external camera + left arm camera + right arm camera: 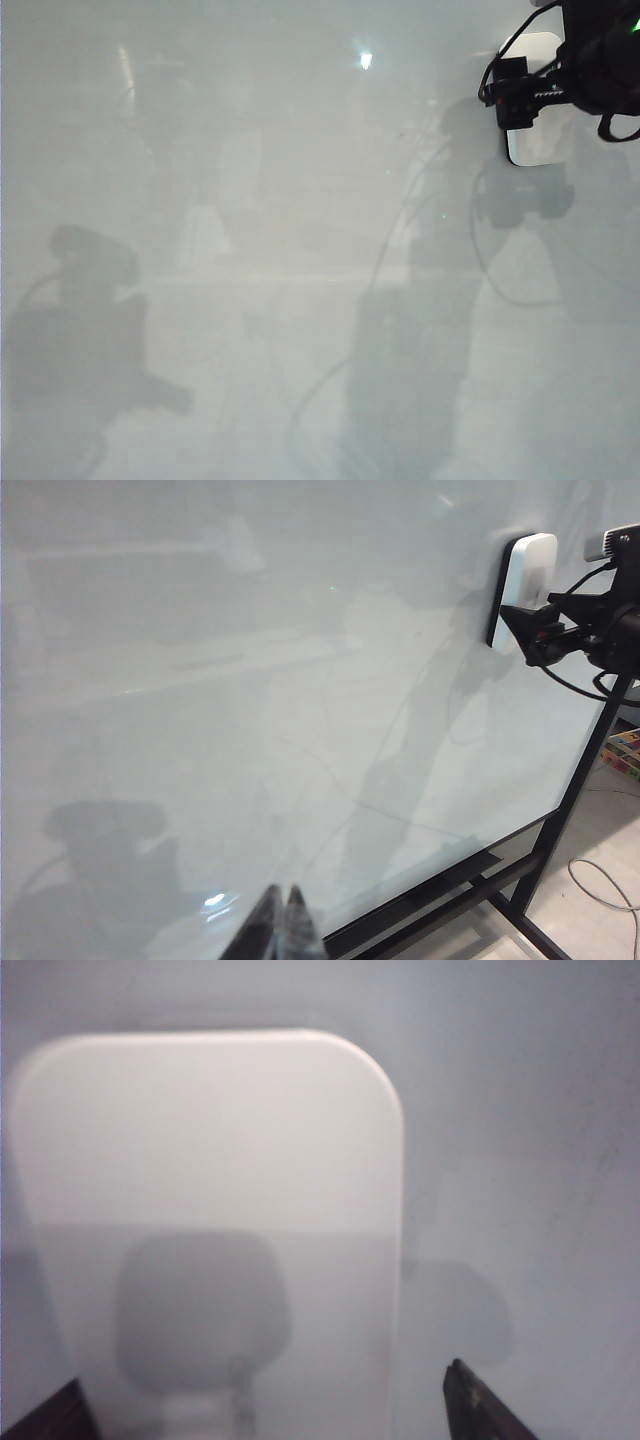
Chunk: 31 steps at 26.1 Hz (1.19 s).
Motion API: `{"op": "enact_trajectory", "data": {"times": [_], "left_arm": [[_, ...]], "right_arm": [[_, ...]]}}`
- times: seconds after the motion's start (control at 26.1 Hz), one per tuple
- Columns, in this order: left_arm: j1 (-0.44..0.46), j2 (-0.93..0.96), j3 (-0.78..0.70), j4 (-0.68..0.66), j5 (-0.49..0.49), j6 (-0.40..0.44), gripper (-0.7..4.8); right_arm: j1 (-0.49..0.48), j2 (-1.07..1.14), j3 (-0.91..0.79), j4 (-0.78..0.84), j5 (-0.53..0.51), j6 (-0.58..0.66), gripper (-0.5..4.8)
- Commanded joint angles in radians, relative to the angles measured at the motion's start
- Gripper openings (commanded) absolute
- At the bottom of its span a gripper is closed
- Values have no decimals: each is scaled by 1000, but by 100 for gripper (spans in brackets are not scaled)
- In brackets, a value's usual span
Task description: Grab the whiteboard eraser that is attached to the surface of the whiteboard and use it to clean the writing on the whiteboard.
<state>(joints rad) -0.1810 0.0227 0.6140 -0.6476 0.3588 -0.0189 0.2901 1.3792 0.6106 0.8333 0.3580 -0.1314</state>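
The whiteboard eraser point(535, 146) point(530, 568) point(210, 1160), a smooth white rounded block, sticks to the upper right of the glossy whiteboard point(300, 200) point(250, 680) point(520, 1110). My right gripper point(522, 95) point(545, 630) point(260, 1410) is over the eraser's middle. It is open: one dark fingertip point(470, 1400) stands clear of the eraser's long edge, and the other shows at the opposite edge. My left gripper point(281, 900) is shut with nothing in it, far from the eraser. No writing shows on the board in any view.
The board rests in a black metal stand point(560, 820). Behind it lie a floor with a pale cable point(600, 880) and a coloured box point(625, 750). Soft shadows and reflections of both arms fall across the board.
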Motion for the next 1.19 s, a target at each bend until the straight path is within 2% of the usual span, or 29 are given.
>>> {"op": "enact_trajectory", "data": {"times": [0.04,0.11,0.31,0.46,0.5,0.57,0.69,0.73,0.77,0.88,1.03,1.19], "left_arm": [[-1,0,2,12,3,4,-5],[0,0,3,12,2,4,-5],[0,0,2,12,3,4,-5],[0,0,2,12,1,4,-5],[-1,0,2,12,2,4,-5],[-1,0,3,12,4,4,-5],[-1,0,2,12,4,4,-5],[-1,0,2,12,4,4,-5],[-1,0,2,12,4,4,-5],[-1,0,2,12,4,4,-5],[-1,0,3,12,4,4,-5],[-1,0,3,12,3,4,-5]], "right_arm": [[10,-67,3,-64,4,1,479],[18,-108,3,-100,-23,2,479],[84,-156,3,-201,-15,2,479],[169,-225,2,-308,98,1,476],[188,-245,2,-331,129,1,442],[225,-297,2,-394,163,2,344],[272,-390,2,-520,161,2,171],[295,-438,2,-586,160,2,86],[309,-466,2,-624,161,2,43],[316,-533,2,-705,160,2,-3],[316,-626,2,-820,116,46,-2],[315,-743,2,-1048,111,60,-2]]}}
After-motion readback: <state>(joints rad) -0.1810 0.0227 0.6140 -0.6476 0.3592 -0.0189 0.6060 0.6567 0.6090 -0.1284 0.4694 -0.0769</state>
